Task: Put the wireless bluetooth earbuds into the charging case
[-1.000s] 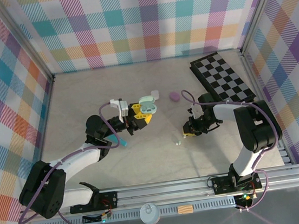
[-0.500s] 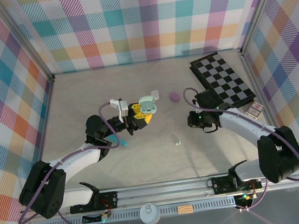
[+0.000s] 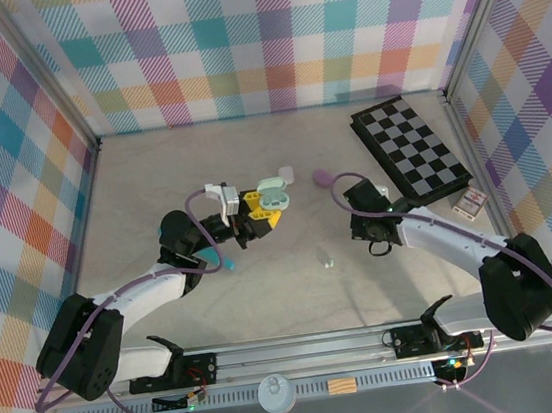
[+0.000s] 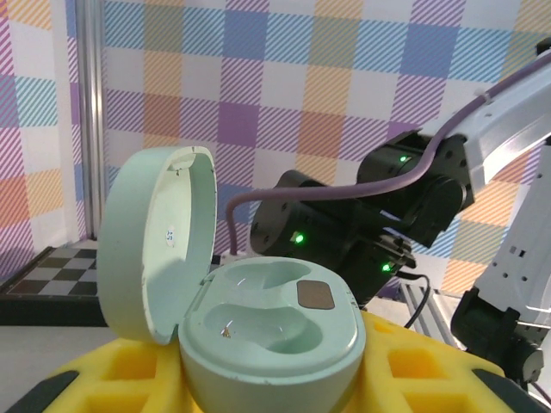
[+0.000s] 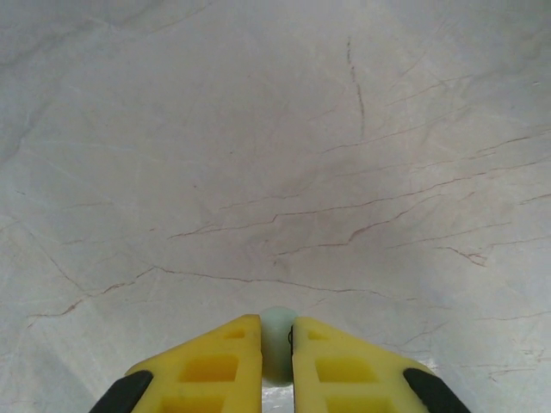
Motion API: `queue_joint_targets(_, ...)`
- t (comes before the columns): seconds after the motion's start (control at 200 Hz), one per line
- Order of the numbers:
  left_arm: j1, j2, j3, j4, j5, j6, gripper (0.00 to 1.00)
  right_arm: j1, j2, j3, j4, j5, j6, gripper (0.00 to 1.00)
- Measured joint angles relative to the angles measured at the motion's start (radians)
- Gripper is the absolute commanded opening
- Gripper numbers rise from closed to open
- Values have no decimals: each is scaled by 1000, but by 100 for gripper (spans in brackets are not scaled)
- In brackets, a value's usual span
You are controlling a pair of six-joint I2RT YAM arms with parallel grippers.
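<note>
Presently clamped, with the left gripper (image 4: 267,383), on the base of the charging case (image 4: 271,331), yellow fingers (image 4: 426,370) pressed to either side of its pale mint shell. Held level with the lid swung up on its hinge, two moulded wells facing upward, a dark square patch on the flat surface between them. Seen from above a little left of the middle of the table (image 3: 152,181), nearer the far edge than the near one. Pinched in the right gripper (image 5: 276,331): one pale mint earbud (image 5: 277,337), jaws almost together on it, with bare veined table below. Placed, from above, in the right half of the table, close to the near-left corner of the chessboard (image 3: 410,147) and well apart from the charging case. Lying loose between the two arms, toward the near edge: a second earbud (image 3: 326,258), pale and tiny. Beyond the charging case toward the far edge, a small lilac piece (image 3: 287,174), too small to identify, and just right of it a purple pebble-shaped case (image 3: 322,176). Beside the left arm, a teal cylinder (image 3: 231,263). Near the right edge, by the chessboard's near corner, a small box (image 3: 469,202).
</note>
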Motion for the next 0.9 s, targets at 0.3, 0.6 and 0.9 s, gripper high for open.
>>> queue_joint_targets(0.3,0,58,0,-24,-69,96,31,50,-89,91,-53,10,21,13)
queue_joint_targets(0.6,0,92,7,-16,-106,118,31,64,-112,136,-64,-10,3,24)
queue_joint_targets(0.9,24,93,5,31,-136,97,31,11,-22,101,42,-298,-40,43)
